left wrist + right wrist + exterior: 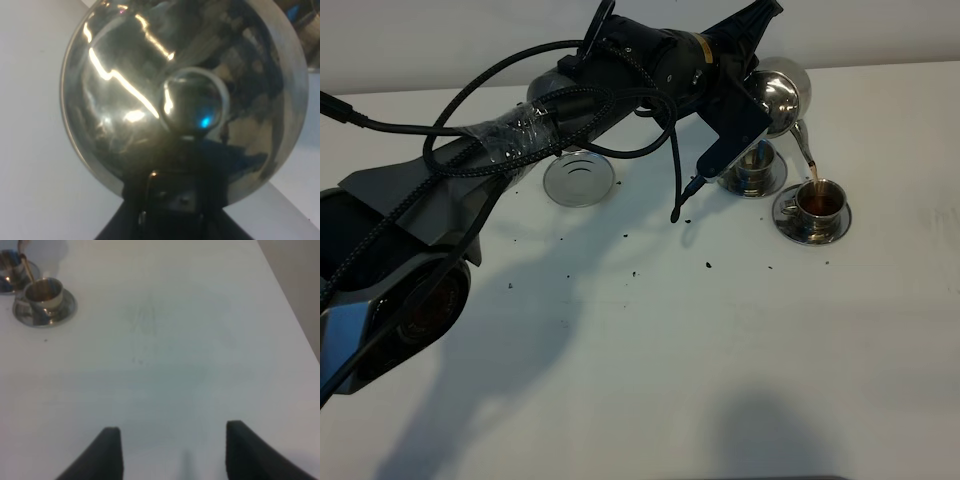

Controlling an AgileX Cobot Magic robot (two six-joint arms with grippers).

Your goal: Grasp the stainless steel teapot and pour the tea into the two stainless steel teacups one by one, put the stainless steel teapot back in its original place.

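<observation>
Two left jaws together, clamped on teapot (782, 92); left gripper (750, 108) holds it tipped in air above cups. Right gripper (167, 452) jaws apart, idle over table (175, 340). Step: pouring, thin tea (810, 165) stream into right-hand cup (818, 203), looks well filled. Handle-to-spout axis slopes down, spout aimed at that cup. Next, likely: level pot, stop flow, shift spout over second cup (752, 172), contents hidden. Coaster (578, 178) well apart, to the left.

teapot (782, 92): mirror-polished steel, smooth, glossy | front teacup (817, 200), rear teacup (754, 165), saucer (810, 235): same bright polished steel | coaster (578, 178): flat shiny steel | tabletop (650, 370): white, matt, smooth, dark-specked | left arm (650, 70): matt black casing, woven braided cable (430, 190), glossy clear tape (520, 130)
</observation>
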